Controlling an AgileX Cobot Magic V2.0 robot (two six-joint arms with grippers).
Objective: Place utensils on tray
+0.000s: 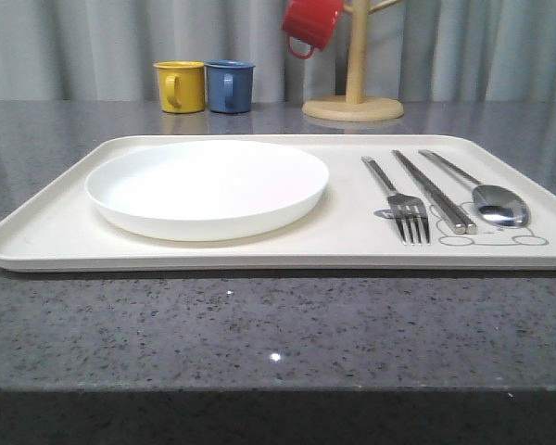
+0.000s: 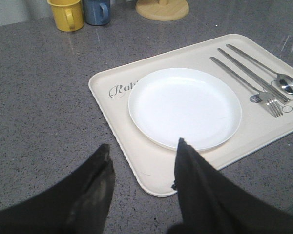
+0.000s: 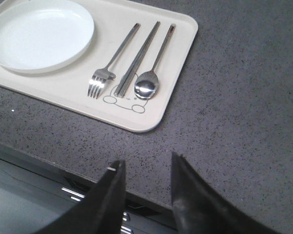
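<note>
Utensils, front view: the fork (image 1: 400, 198), chopsticks (image 1: 435, 191) and spoon (image 1: 482, 189) lie side by side on the right part of the tray (image 1: 46, 232), handles pointing away from me, just beside the white plate (image 1: 207, 188) but apart from it. By my judgement the placing is done.
Background, front view: a yellow mug (image 1: 181, 86) and a blue mug (image 1: 229, 86) stand on the grey bench (image 1: 278, 324) behind the tray, near a wooden mug stand (image 1: 354, 93) carrying a red mug (image 1: 310, 23).
Left tool, left wrist view: my left tool (image 2: 141, 165) is empty with its fingers apart, hanging above the tray's near corner and the bench beside it. The plate lies just ahead; the utensils are well apart from it, across the plate on the tray's far side.
Right tool, right wrist view: my right tool (image 3: 146, 180) is also empty and spread, above bare bench at the front edge. The utensils lie near it, ahead on the tray, spoon bowl and fork tines towards me over the rabbit drawing (image 3: 124, 103).
Risk, left: lowering here could strike the tray rim and shove the tray, sliding the smooth cutlery out of line.
Risk, right: a careless forward sweep could catch the tray edge or knock the spoon, which looks likely to skid easily.
</note>
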